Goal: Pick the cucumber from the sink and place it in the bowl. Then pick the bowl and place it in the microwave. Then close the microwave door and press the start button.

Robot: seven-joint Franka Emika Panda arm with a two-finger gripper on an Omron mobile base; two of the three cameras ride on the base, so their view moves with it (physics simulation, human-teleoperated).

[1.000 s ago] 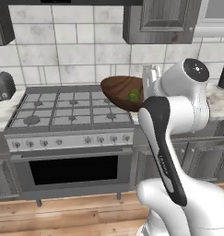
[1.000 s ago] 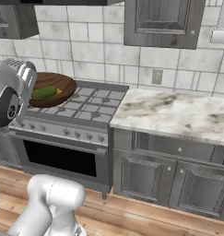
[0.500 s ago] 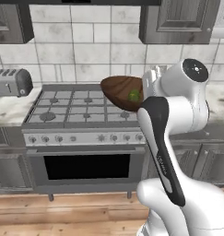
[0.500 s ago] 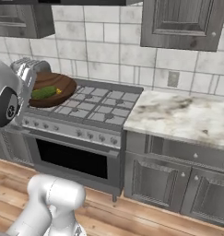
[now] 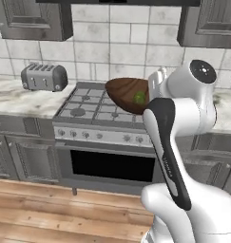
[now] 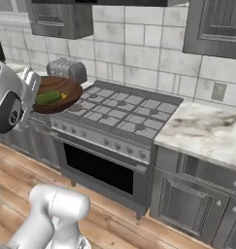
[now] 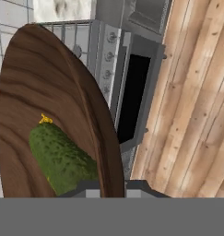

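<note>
Left base view: I carried the bowl (image 5: 126, 94) in the air above the stove (image 5: 105, 110), with my gripper (image 5: 155, 88) at its rim on the side nearest my arm. The cucumber (image 5: 139, 98) lay inside the bowl, close to that gripped edge. A toaster (image 5: 43, 77) stood on the counter (image 5: 19, 100) just to the stove's left.

Right base view: The bowl (image 6: 54, 93) hung over the stove's (image 6: 124, 116) near-left corner, just beside my wrist. The cucumber (image 6: 48, 97) lay with its long axis running away from my jaws, across the bowl's floor. This view showed the bowl's open top more fully.

Hand view: My fingertips (image 7: 140, 187) were clenched on the bowl's rim (image 7: 104, 133), one on each side of the wall. The cucumber (image 7: 62, 159) sat directly beyond them, inside. The oven door (image 7: 134, 94) and the wooden floor (image 7: 196, 115) showed past the rim.
</note>
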